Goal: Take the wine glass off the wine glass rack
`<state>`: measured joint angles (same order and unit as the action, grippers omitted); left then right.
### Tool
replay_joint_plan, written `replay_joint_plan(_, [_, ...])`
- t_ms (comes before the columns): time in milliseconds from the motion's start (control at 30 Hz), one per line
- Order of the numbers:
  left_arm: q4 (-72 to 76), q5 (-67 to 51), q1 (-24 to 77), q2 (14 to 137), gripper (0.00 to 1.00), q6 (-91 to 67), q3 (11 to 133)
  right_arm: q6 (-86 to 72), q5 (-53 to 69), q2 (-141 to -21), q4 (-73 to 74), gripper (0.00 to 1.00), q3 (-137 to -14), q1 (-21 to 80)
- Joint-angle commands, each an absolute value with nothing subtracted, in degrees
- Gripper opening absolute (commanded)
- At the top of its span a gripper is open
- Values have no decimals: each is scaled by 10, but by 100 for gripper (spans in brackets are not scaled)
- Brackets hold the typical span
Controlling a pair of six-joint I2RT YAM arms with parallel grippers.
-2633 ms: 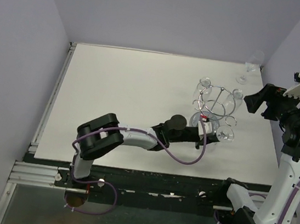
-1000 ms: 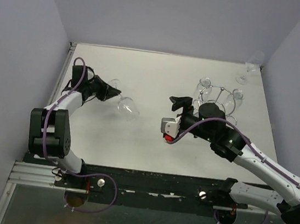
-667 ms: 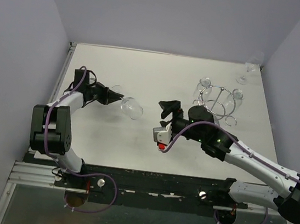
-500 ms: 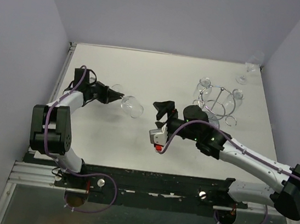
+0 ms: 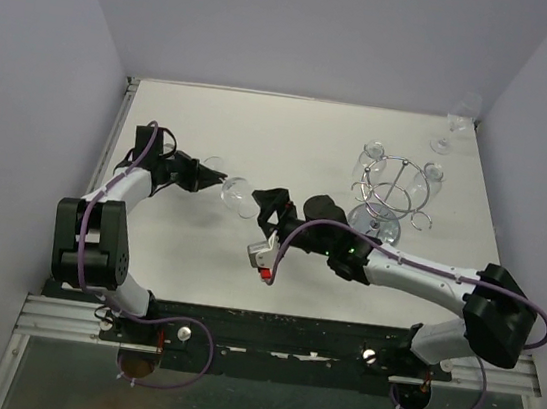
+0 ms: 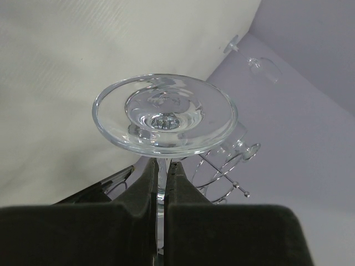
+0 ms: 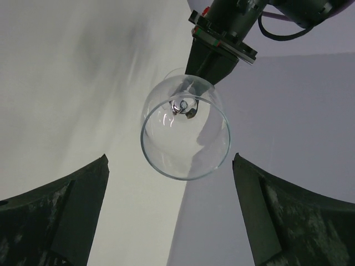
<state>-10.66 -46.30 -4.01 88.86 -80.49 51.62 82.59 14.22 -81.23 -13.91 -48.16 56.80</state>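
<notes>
wine glass is off the wine glass rack. 2.6 s back our left arm was still reaching into the rack. Now the glass hangs on its side over the left-centre of the table, well apart from the rack. We have the left gripper clamped on the stem just under the foot (wrist cam shows both pads tight on it). Meanwhile the right gripper has swung over from the far right and closed in during the last half second. Its jaws are spread wide, and the bowl rim faces into the gap, near but not touching. We read removal as done, handover likely next.
</notes>
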Motion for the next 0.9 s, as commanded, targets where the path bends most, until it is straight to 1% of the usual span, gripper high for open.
replay_joint_plan(0, [-143, -470, -37, 860, 0, -834, 512, 818, 154, -843, -184, 100, -504, 579])
replay_joint_plan(333, [-143, -468, -34, 853, 0, -831, 504, 808, 158, -871, -193, 100, -528, 590])
replay_joint_plan(667, [-146, -465, -23, 843, 0, -825, 503, 807, 141, -885, -188, 95, -539, 590])
replay_joint_plan(867, [-149, -465, -17, 840, 0, -825, 501, 804, 136, -888, -190, 89, -542, 589])
